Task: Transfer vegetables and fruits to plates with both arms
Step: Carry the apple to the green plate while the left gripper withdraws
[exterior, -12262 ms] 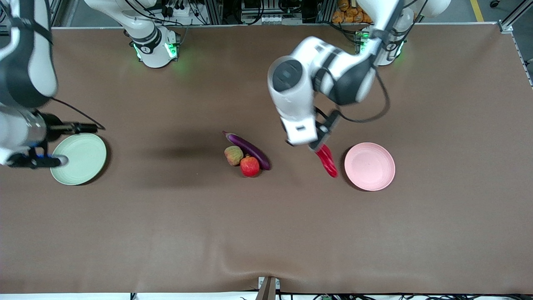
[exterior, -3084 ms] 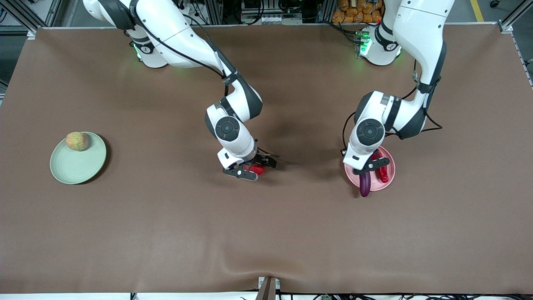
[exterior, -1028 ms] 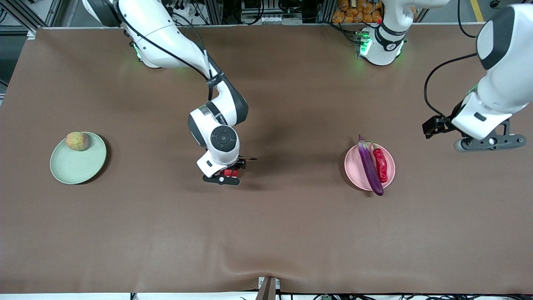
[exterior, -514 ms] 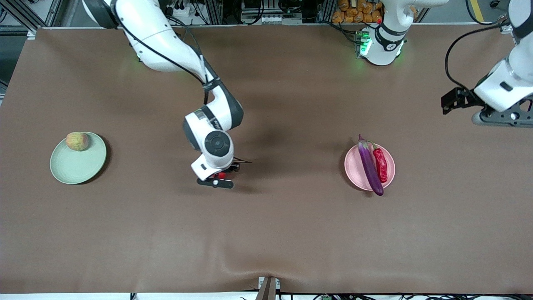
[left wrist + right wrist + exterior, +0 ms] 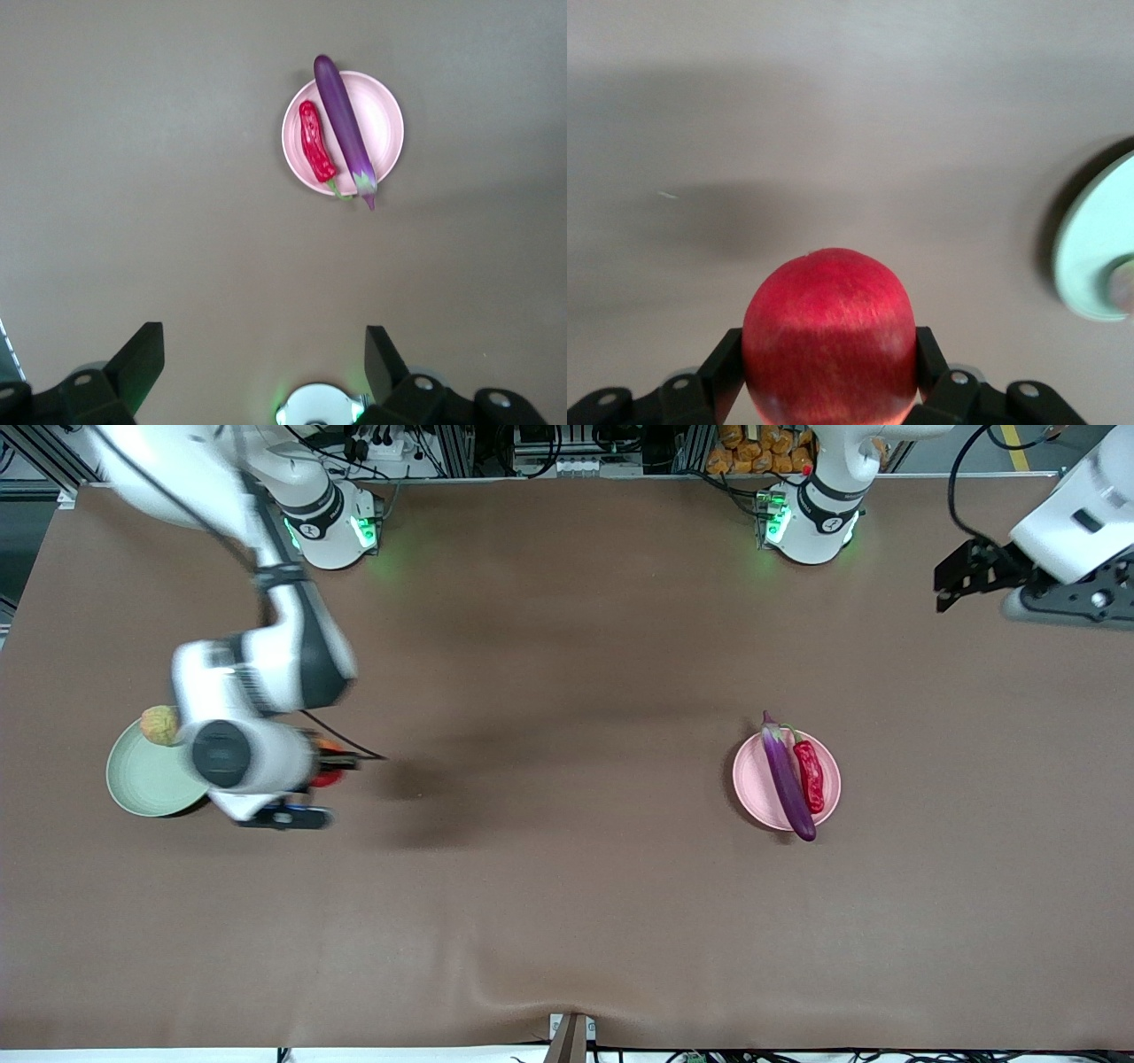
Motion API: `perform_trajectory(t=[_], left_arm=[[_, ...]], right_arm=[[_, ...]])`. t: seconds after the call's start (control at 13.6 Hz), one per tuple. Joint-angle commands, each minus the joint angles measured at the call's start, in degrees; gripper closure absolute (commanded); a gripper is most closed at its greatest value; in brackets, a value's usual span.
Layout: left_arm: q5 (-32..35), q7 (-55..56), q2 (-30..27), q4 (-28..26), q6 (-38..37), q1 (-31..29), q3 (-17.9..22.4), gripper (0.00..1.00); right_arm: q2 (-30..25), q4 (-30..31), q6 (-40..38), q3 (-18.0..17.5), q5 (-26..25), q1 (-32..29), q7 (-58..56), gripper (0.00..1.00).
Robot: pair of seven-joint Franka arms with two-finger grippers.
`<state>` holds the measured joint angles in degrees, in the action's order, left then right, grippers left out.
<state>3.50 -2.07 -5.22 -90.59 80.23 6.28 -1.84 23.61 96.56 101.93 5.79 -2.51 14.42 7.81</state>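
My right gripper is shut on the red fruit and holds it in the air over the table, just beside the pale green plate. In the right wrist view the red fruit sits between both fingers, with the green plate off to one side. The yellowish-green fruit lies on the green plate's rim. The purple eggplant and the red chili lie on the pink plate. My left gripper is open and empty, high over the left arm's end of the table.
The left wrist view looks down on the pink plate with the eggplant and chili, and on the left arm's green-lit base. Both arm bases stand along the table's edge farthest from the front camera.
My right gripper has carried the red fruit from the middle of the table to beside the green plate. My left gripper has drawn farther up and away from the pink plate.
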Motion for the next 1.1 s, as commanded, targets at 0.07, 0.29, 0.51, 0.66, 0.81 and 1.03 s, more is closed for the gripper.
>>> perform_trajectory(t=[0.07,0.29,0.51,0.66,0.81,1.03], left_arm=[[-1.13,1.36,-0.94,2.68,-2.09,-2.06,-0.18,0.00],[-1.04,1.72,0.29,3.31,-2.27,-1.79,0.08,0.00],[-1.04,1.98,2.66,6.20,-2.18,-2.06,0.00,0.00],[-0.34,3.39,2.76,6.48,-2.18,-1.97,-0.35,0.00],[-0.69,3.48,2.93,6.83,-2.27,-2.06,-0.18,0.00],[-0.95,3.48,2.76,6.83,-2.53,-2.14,-0.27,0.00]], right_arm=[[-6.65,14.71,8.28,-1.48,-0.74,-13.95,-19.29,1.00],[-4.90,14.97,9.69,-1.48,-0.83,-23.89,-32.92,1.00],[-2.35,14.01,10.31,-1.48,-0.83,-26.37,-34.53,0.01],[-1.46,12.34,10.05,-1.48,-0.83,-26.46,-34.62,0.00],[-1.46,11.72,9.87,-1.66,-0.65,-25.85,-34.53,0.00],[-1.37,5.95,3.04,-2.36,-0.39,-23.83,-34.45,0.00]])
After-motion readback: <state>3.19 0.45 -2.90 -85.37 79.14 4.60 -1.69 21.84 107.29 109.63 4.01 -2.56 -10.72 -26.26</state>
